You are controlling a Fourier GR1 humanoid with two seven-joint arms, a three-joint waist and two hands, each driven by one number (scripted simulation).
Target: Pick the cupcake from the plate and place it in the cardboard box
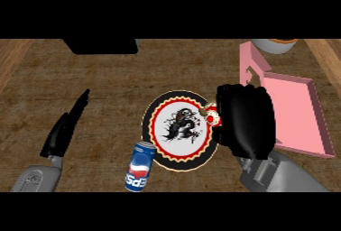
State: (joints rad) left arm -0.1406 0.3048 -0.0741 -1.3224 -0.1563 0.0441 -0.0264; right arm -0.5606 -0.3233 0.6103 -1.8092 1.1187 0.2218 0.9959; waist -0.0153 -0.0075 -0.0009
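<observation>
Cupcake (212,116): on the plate at its 3 o'clock rim, only a red-and-white sliver showing past the right hand.
Counter (100,90): brown wood grain, running across the whole view.
Cardboard box (296,113): pink and open, at 3 o'clock of the plate, lid flap raised on its 9 o'clock side.
Right hand (245,119): and here it is, up from 5 o'clock, a dark mass over the plate's right edge, right against the cupcake and hiding most of it; whether it has closed round it, nobody can tell from here.
Plate (180,163): round and black, with a red-and-yellow ring and a dark dragon figure in the middle, sitting mid-counter.
Left hand (63,131): over at 9 o'clock, well apart from the plate, fingers straight and pressed together, pointing toward 1 o'clock, holding nothing.
Black block (101,46): at 11 o'clock, on the far edge of the counter.
Pepsi can (140,168): blue, tilted, at the plate's 7 o'clock, its top end at the rim.
Pale round vessel (276,45): at 1 o'clock, beyond the box, cut off by the view's edge.
</observation>
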